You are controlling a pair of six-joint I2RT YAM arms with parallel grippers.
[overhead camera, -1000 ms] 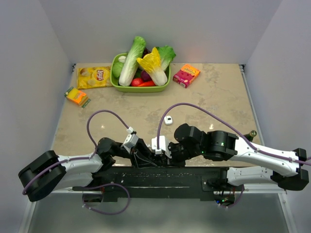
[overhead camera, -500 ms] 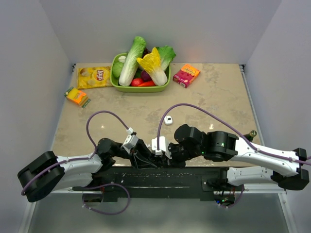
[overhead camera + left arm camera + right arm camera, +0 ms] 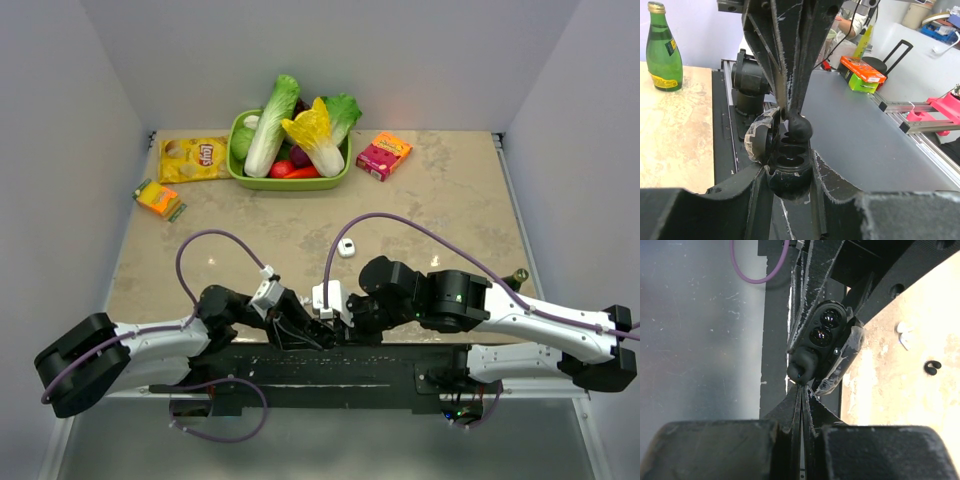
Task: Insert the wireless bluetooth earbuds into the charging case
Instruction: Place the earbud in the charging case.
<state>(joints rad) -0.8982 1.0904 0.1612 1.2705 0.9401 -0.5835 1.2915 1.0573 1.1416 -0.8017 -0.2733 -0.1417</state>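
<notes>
My left gripper (image 3: 789, 176) is shut on a black charging case (image 3: 788, 160), gripped by its sides, open, with two glossy wells facing up and a taped lid at its left. My right gripper (image 3: 801, 387) comes in from the opposite side and is shut on a black earbud (image 3: 802, 365) pinched at its very tips. The earbud (image 3: 801, 127) rests against the case's rim beside the wells (image 3: 826, 326). In the top view both grippers meet at the table's near edge, left (image 3: 303, 330) and right (image 3: 333, 320), and hide case and earbud.
A small white rounded-square object (image 3: 347, 248) with a dark spot lies mid-table. At the back are a green bowl (image 3: 240, 172) of vegetables, a chips bag (image 3: 193, 158), a pink box (image 3: 383, 155) and an orange packet (image 3: 159, 198). A green bottle (image 3: 661, 47) stands near the right edge.
The left arm has shifted very slightly. Both grips are unchanged, and the earbud stays at the case's rim.
</notes>
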